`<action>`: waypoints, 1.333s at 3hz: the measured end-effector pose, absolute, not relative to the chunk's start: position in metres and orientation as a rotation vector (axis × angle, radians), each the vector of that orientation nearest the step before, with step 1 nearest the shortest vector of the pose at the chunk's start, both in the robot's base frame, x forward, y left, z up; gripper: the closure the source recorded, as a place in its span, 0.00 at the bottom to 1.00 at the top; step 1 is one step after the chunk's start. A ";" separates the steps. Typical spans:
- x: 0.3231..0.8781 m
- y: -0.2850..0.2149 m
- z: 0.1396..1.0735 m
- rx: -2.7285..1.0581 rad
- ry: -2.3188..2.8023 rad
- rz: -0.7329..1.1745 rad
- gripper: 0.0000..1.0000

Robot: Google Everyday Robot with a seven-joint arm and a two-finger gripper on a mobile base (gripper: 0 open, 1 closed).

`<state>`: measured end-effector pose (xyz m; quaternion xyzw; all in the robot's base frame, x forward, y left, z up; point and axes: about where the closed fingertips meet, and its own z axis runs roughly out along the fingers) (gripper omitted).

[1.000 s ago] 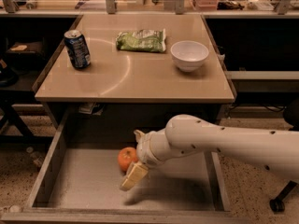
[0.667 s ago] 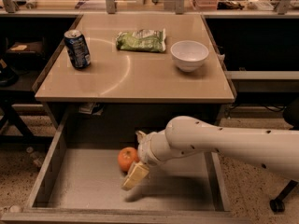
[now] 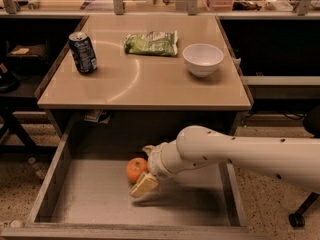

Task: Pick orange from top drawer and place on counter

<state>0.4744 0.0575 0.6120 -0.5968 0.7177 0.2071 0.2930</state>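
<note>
The top drawer is pulled out below the counter. The orange rests on the drawer's grey bottom, near the middle. My gripper reaches in from the right on a white arm and sits right at the orange's right side. One tan fingertip is in front of the orange and the other is behind it. The fingers stand apart, straddling the fruit, and the orange still lies on the drawer floor.
On the counter stand a blue soda can at the left, a green chip bag at the back middle and a white bowl at the right. The drawer's side walls flank the gripper.
</note>
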 end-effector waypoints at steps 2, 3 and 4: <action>0.474 0.058 0.612 -1.590 1.912 0.552 0.65; 0.471 0.062 0.638 -1.605 1.892 0.533 0.88; 0.468 0.062 0.687 -1.589 1.895 0.502 1.00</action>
